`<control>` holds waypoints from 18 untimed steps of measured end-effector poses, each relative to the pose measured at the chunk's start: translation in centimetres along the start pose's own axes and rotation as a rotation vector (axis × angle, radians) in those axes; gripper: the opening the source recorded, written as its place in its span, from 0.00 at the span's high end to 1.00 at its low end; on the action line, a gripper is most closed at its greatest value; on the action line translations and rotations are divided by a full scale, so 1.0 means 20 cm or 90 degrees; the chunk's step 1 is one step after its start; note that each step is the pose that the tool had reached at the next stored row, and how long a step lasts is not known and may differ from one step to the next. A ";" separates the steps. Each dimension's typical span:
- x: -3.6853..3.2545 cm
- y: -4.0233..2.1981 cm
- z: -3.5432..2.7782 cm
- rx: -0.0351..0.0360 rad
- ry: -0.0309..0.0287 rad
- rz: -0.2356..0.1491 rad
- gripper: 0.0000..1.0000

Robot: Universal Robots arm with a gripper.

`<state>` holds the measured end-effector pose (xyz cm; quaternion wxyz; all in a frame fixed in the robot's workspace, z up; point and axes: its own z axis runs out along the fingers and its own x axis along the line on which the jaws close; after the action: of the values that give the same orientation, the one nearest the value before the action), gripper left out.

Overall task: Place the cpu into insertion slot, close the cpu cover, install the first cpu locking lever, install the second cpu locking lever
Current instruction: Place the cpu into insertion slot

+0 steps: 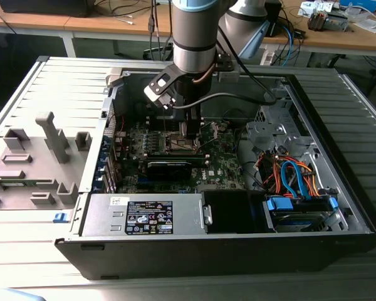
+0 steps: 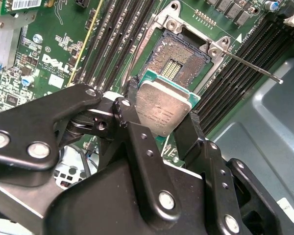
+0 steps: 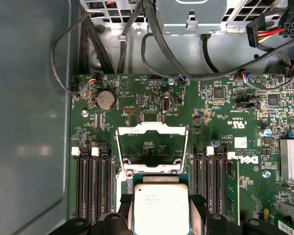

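1. The gripper (image 2: 161, 111) is clamped on the cpu (image 2: 165, 102), with a black finger (image 2: 186, 132) on each of two opposite edges and the chip's silver-grey top facing up
2. The cpu hangs over the near corner of the insertion slot (image 2: 180, 55); it is not seated, and most of the brownish-gold contact field lies bare just beyond it
3. Whether the chip's underside touches the insertion slot's rim cannot be told
4. A thin metal locking lever (image 2: 250, 66) sticks out sideways from a corner of the insertion slot, swung free across the neighbouring board
5. Long black memory slots (image 3: 93, 181) run along both sides of the insertion slot
6. The cpu cover (image 3: 152, 130) stands open at the far edge of the insertion slot, with green board showing through its cut-out centre
7. Beyond the insertion slot and past the cover, a round coin cell (image 3: 106, 99) sits on the motherboard (image 3: 225, 122), and black cables (image 3: 92, 39) loop past the board's edge
8. In the exterior view the arm (image 1: 194, 37) reaches down into the open computer case (image 1: 207, 254) over the insertion slot; a power supply (image 1: 144, 216) lies on the camera side of the slot, and a grey moulded fixture (image 1: 31, 157) sits outside the case at the exterior view's left
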<state>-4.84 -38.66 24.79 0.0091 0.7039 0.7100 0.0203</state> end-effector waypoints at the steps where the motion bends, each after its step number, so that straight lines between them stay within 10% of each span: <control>1: 0.000 0.000 0.007 0.0000 0.0000 0.000 0.45; 18: 0.000 -0.001 0.025 0.0000 0.0000 0.000 0.45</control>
<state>-4.84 -38.66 24.30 0.0091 0.7039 0.7100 0.0202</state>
